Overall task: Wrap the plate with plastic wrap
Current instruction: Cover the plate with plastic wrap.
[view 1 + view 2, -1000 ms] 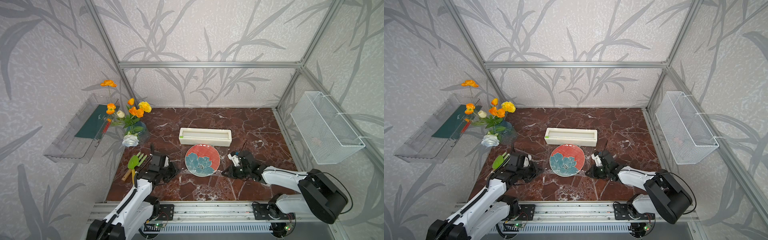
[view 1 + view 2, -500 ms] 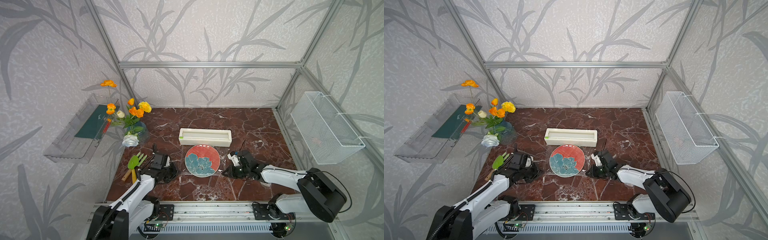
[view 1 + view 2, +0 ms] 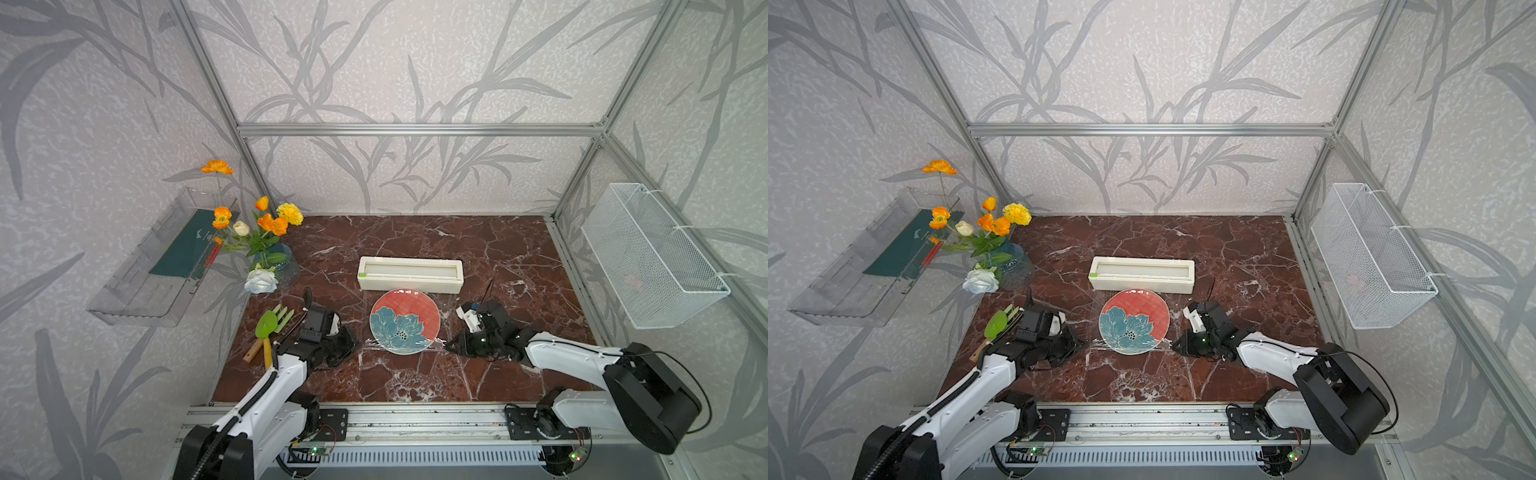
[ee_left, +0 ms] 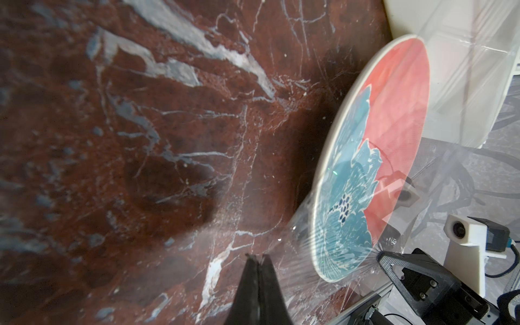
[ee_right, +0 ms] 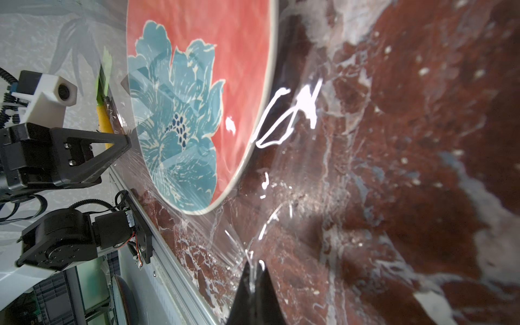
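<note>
The left gripper [image 4: 257, 257] has its jaws pressed together on the wrap [image 5: 244, 244], low over the table [image 3: 457, 241] and just off the near-left rim of the plate [image 3: 405, 322]. In the right wrist view, stretch lines in the film fan out from its tip. The right gripper [image 5: 254, 267] is pinched shut on the wrap as well, at the plate's near-right rim, with crinkled film gathered into its tip. In both top views the two tips face each other across the near part of the plate, each just beside the rim.

The plate lies flat at the middle front of the table. The wrap is drawn over it, and the teal flower shows through the gloss. In the left wrist view the film carries on past the far rim toward the box [image 3: 410, 278]. The box lies crosswise just behind the plate; whether they touch I cannot tell.

Two green garden tools [image 3: 268, 328] lie on the table beside the left arm, on its outer side and apart from the wrap. Behind them in the left corner stands a vase [image 3: 276, 264] of flowers. A clear shelf [image 3: 137, 286] hangs on the left wall and a wire basket [image 3: 652, 257] on the right wall, both well apart from the plate.
</note>
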You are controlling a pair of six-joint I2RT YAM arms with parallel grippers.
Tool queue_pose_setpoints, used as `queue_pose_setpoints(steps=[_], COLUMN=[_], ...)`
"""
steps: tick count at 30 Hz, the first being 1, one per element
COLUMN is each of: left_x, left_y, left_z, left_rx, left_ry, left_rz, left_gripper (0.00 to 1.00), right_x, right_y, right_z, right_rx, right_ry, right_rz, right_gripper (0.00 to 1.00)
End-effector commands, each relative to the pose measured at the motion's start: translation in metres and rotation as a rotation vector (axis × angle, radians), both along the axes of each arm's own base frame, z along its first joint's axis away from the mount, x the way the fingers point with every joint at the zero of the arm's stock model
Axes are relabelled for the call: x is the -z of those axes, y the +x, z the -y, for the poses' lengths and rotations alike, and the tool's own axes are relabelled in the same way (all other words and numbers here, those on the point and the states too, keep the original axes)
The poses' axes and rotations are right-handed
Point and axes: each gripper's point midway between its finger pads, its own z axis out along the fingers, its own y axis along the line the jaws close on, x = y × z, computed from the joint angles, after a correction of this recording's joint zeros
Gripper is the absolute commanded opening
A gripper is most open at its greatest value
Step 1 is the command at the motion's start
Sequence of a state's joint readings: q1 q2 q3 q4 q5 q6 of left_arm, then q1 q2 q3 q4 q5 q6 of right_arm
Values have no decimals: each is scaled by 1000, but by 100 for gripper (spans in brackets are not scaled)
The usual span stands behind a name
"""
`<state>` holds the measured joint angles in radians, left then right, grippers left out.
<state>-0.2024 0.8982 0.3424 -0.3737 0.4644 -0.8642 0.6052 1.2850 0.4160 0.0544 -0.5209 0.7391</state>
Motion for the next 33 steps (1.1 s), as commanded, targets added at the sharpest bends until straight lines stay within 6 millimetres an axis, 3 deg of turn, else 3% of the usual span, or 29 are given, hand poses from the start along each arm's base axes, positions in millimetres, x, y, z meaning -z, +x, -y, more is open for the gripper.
queue_pose_setpoints(steps=[1,10,22,33], left_x=[20,34,24,29], left_y=[-19,-29,-31,-42], left_z=[-16,-16,-14,-12], left_rx=[-52,-36,-38,-31], left_ry=[70,84,63,62], left_rz=[-80,-130,-90,-111], left_gripper=[0,0,0,0], right_x=[20,34,19,31], right_y=[-18,-25,-35,-45], right_z=[19,20,27,23], right_rx=[17,16,12,-5], right_ry=[-82,-84,-80,-83], right_rz=[-67,-103,-84,-109], right_gripper=[0,0,0,0])
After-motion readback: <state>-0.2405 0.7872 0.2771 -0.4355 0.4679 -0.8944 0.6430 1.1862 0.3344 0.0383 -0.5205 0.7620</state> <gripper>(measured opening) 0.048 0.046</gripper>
